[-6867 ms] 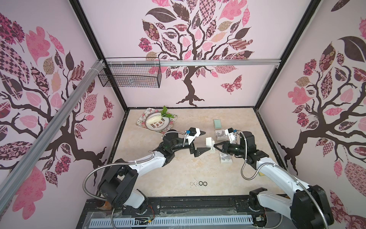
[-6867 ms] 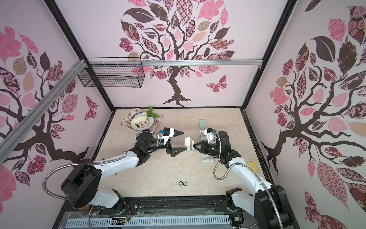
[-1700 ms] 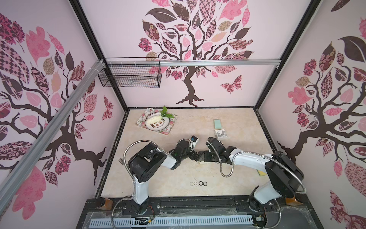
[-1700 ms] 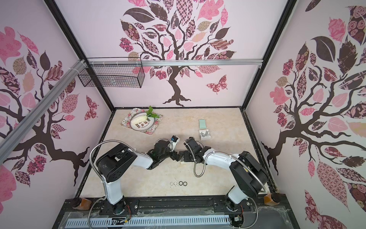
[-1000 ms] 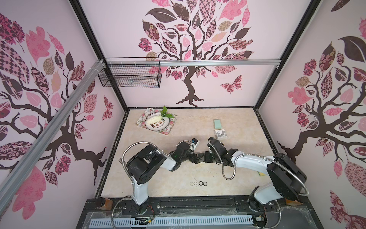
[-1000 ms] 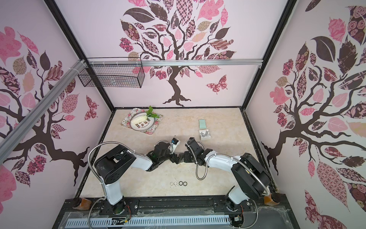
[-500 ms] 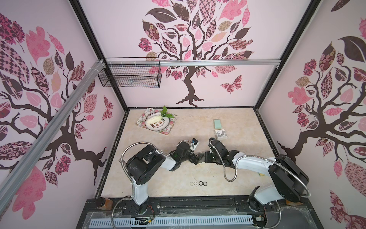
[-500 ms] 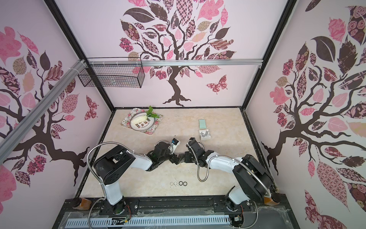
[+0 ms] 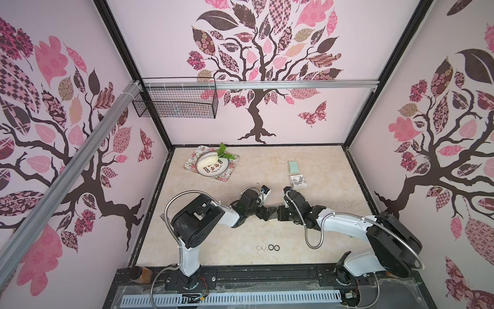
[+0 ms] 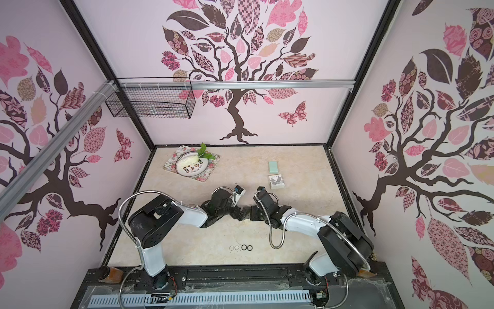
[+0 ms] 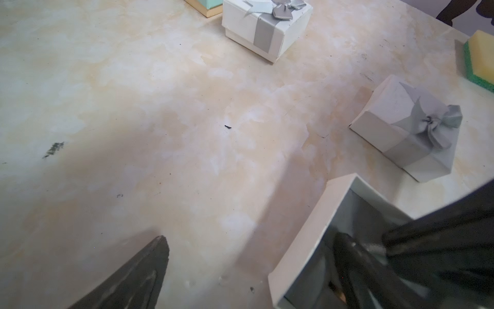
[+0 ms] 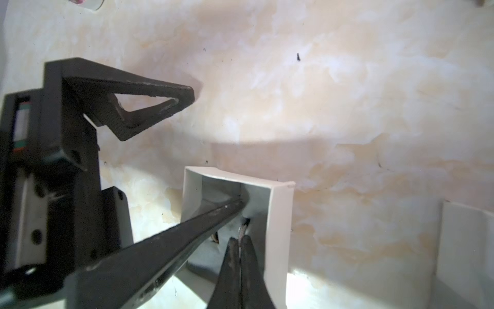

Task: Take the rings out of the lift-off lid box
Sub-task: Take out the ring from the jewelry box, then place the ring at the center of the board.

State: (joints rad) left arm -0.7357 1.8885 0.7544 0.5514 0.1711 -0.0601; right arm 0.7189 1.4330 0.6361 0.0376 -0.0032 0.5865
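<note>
— While both arms crowd the middle of the worktop, where are the rings?

— Four rings show in both top views: two silvery, two black. They lie in a row near the front edge, well apart from the arms.

— And the grippers from up there?

— Left gripper and right gripper meet nose to nose mid-worktop. How their jaws stand I can't tell from above, and the box is hidden under them.

— The left wrist view?

— The left gripper is spread wide. One finger is over bare worktop, the other down inside the open box. The lid, bow up, lies near the box, not touching it. A sponge sits farther off.

— The right wrist view?

— The right gripper is pressed together, its tips inside the box, beside the left gripper's long finger. A small silvery bit shows right at those tips. Whether it is a ring, or pinched, I can't tell.
</note>
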